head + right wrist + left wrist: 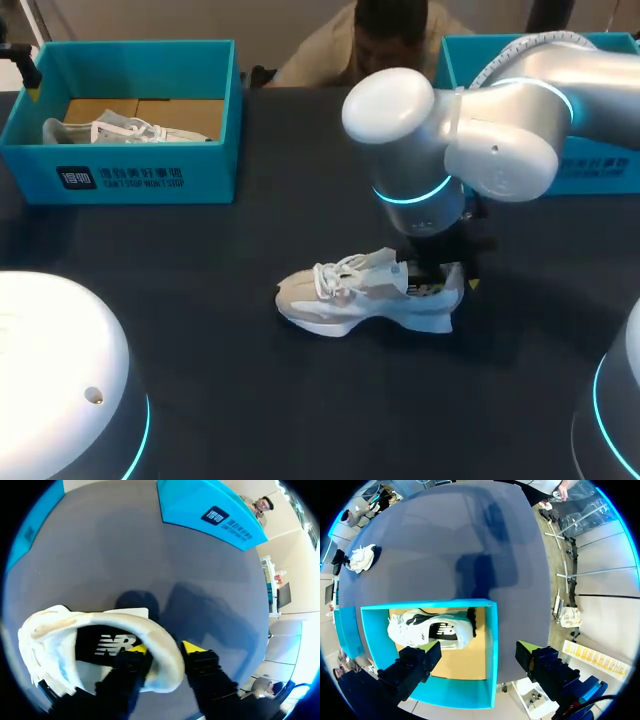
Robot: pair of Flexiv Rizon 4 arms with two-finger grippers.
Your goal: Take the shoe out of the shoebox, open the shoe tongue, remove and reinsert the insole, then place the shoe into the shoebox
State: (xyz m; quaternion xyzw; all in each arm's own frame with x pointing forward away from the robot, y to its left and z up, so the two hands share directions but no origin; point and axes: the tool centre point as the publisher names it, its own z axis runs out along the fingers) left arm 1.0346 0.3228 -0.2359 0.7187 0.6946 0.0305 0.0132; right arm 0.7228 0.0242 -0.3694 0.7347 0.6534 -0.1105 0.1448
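Observation:
A white sneaker (365, 295) stands upright on the dark table near the middle, toe pointing left. In the right wrist view its padded heel collar (165, 655) sits between the fingers of my right gripper (165, 649). One yellow tip is inside the shoe and one outside, and the collar looks unsqueezed, so the gripper is open. In the head view that gripper (445, 283) is mostly hidden under its wrist. My left gripper (476, 654) hangs wide open above the left wall of the left teal shoebox (492, 645), which holds a second white shoe (427, 630).
The left shoebox (150, 175) with its shoe (110, 130) stands at the back left. A second teal box (600, 170) stands at the back right behind my right arm. Bare tabletop lies in front of the sneaker.

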